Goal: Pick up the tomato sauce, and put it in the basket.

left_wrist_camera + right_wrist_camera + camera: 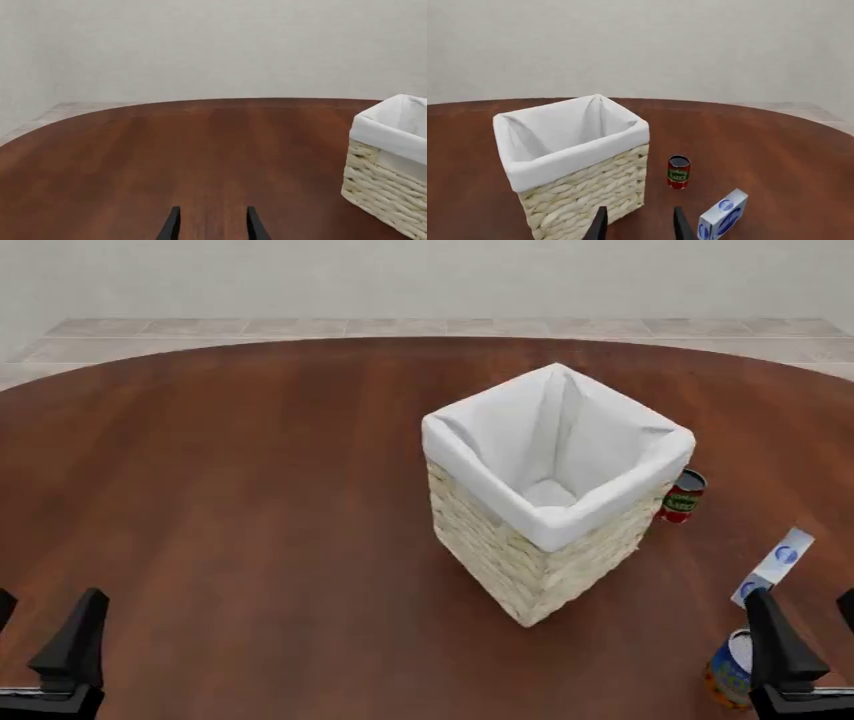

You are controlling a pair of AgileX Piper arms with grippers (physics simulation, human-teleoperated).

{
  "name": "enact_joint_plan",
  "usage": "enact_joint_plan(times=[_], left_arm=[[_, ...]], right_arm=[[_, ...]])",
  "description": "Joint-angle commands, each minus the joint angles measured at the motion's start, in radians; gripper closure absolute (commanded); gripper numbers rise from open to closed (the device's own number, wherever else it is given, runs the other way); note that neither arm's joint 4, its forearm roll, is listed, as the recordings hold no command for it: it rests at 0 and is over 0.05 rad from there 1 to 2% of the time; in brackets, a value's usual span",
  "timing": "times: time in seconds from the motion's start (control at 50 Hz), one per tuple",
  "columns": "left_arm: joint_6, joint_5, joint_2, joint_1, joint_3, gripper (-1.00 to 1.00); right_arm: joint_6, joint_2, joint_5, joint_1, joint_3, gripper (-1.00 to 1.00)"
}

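Note:
The tomato sauce (682,497) is a small red can with a green band, standing upright on the table just right of the basket (521,560). The right wrist view shows the can (678,172) beside the wicker wall of the basket (587,190), a small gap between them. The basket is tall, cream and lined in white cloth, and nothing shows inside it. My right gripper (810,635) is open and empty at the near right edge, well short of the can. My left gripper (40,635) is open and empty at the near left. The left wrist view shows its fingers (175,220) over bare table.
A white-and-blue carton (774,565) lies between my right gripper and the tomato sauce. A blue-and-orange can (729,670) stands right beside the right gripper's left finger. The round brown table (240,490) stretches wide to the left of the basket (387,195).

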Motion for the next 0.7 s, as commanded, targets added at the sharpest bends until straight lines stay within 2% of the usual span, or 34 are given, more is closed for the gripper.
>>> enact_joint_plan(times=[0.02,0.16,0.3,0.34,0.54,0.6,0.64,0.68,0.7], left_arm=[[0.000,-0.001,0.005,0.000,-0.003,-1.00],[0.000,-0.001,0.005,0.000,-0.003,-1.00],[0.000,-0.001,0.005,0.000,-0.003,-1.00],[0.000,-0.001,0.005,0.000,-0.003,-1.00],[0.000,-0.001,0.005,0.000,-0.003,-1.00],[0.000,-0.001,0.005,0.000,-0.003,-1.00],[0.000,-0.001,0.005,0.000,-0.003,-1.00],[0.000,-0.001,0.005,0.000,-0.003,-1.00],[0.000,-0.001,0.005,0.000,-0.003,-1.00]], right_arm=[[0.001,0.011,-0.004,0.004,-0.003,-1.00],[-0.002,0.028,-0.018,0.006,-0.002,-1.00],[-0.046,0.075,-0.060,0.020,-0.003,-1.00],[-0.039,0.085,-0.068,0.021,-0.007,-1.00],[-0.055,0.184,-0.061,0.002,-0.119,-1.00],[-0.079,0.242,-0.067,-0.005,-0.155,-1.00],[-0.059,0.283,-0.075,-0.022,-0.181,-1.00],[-0.064,0.318,-0.083,-0.023,-0.201,-1.00],[-0.088,0.325,-0.085,-0.021,-0.205,-1.00]])
